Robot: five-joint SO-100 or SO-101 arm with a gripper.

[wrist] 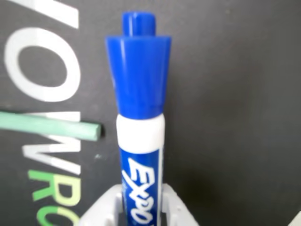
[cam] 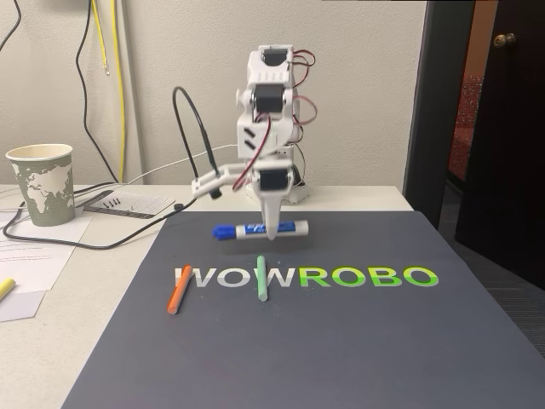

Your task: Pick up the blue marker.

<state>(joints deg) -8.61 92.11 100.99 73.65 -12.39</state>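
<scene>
While the white arm points down, its jaws [cam: 272, 228] clamp the blue marker [cam: 260, 229] mid-barrel.
Marker lies level, just behind the WOWROBO lettering [cam: 311, 277] on the dark mat [cam: 341, 341]; green stick [cam: 261, 278] and orange stick [cam: 179, 288] lie across the letters.

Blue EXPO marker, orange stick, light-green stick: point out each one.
Blue EXPO marker [wrist: 139, 84]: wrist view, on the blue cap.
Orange stick [cam: 179, 290]: fixed view, mid-length on the mat.
Light-green stick [cam: 261, 279]: fixed view, mid-length, over the white lettering.
</scene>
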